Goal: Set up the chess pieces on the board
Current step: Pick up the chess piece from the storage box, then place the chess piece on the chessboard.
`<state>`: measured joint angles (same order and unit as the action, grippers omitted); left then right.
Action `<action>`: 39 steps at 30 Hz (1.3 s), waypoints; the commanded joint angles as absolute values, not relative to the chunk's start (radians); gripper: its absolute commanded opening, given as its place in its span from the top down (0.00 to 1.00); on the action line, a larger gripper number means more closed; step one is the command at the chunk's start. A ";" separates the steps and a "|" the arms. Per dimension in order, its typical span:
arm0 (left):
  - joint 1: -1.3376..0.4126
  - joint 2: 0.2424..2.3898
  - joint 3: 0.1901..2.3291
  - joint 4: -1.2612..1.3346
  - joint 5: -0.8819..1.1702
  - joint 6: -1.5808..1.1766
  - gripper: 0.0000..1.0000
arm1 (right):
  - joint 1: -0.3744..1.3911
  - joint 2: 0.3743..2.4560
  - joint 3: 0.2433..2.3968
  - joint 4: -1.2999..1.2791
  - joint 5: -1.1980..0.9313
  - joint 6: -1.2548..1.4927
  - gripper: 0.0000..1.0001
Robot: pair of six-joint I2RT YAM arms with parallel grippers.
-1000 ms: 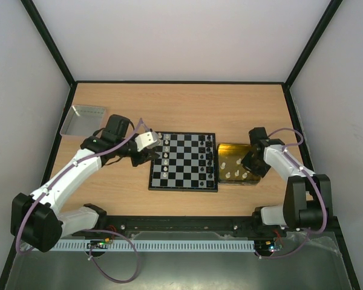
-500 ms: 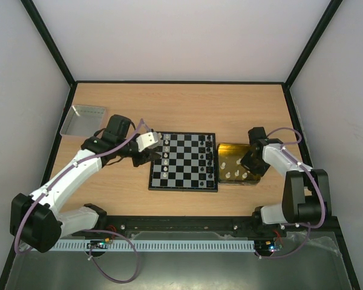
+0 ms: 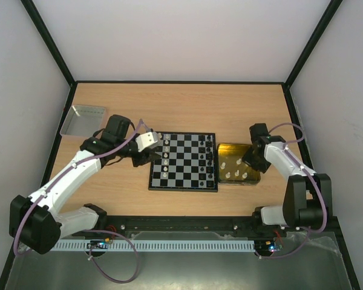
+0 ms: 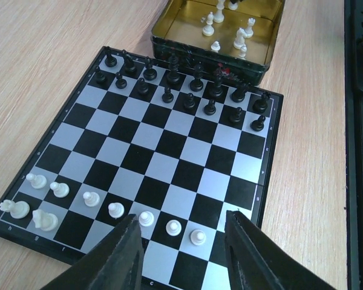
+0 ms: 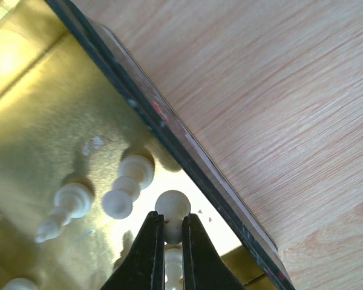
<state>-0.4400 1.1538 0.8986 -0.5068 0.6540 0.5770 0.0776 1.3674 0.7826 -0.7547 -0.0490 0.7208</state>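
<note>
The checkered board (image 3: 184, 162) lies mid-table; it also shows in the left wrist view (image 4: 169, 151). Black pieces (image 4: 187, 90) fill its far two rows, white pieces (image 4: 115, 210) stand along its near rows. My left gripper (image 4: 183, 241) is open and empty, well above the board's near edge by the white pawns (image 4: 171, 228). My right gripper (image 5: 171, 226) is inside the yellow tray (image 5: 24, 96), shut on a white pawn (image 5: 172, 208) near the tray's wall. Other white pieces (image 5: 127, 184) lie loose beside it.
The yellow tray (image 3: 237, 165) sits right of the board and holds several white pieces (image 4: 239, 39). A grey metal tray (image 3: 83, 119) stands at the far left. Black frame rails run along the table's edges.
The right wrist has shifted slightly up and back over the yellow tray. The left arm has stayed about where it was.
</note>
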 commanded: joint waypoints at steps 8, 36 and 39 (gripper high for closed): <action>-0.446 1.138 0.900 -0.504 0.652 0.584 0.35 | 0.076 1.243 0.901 -0.922 -0.048 0.710 0.98; -0.443 1.121 0.774 -0.670 0.428 0.643 0.22 | 0.761 1.441 1.114 -0.822 -0.077 0.992 0.98; -0.443 1.112 0.764 -0.651 0.403 0.629 0.15 | 0.836 1.515 1.151 -0.786 -0.093 1.006 0.98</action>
<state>-0.4404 1.1244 0.7799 -0.6308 0.4381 0.6285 0.7601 1.4471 1.0904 -0.8398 -0.0963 0.9627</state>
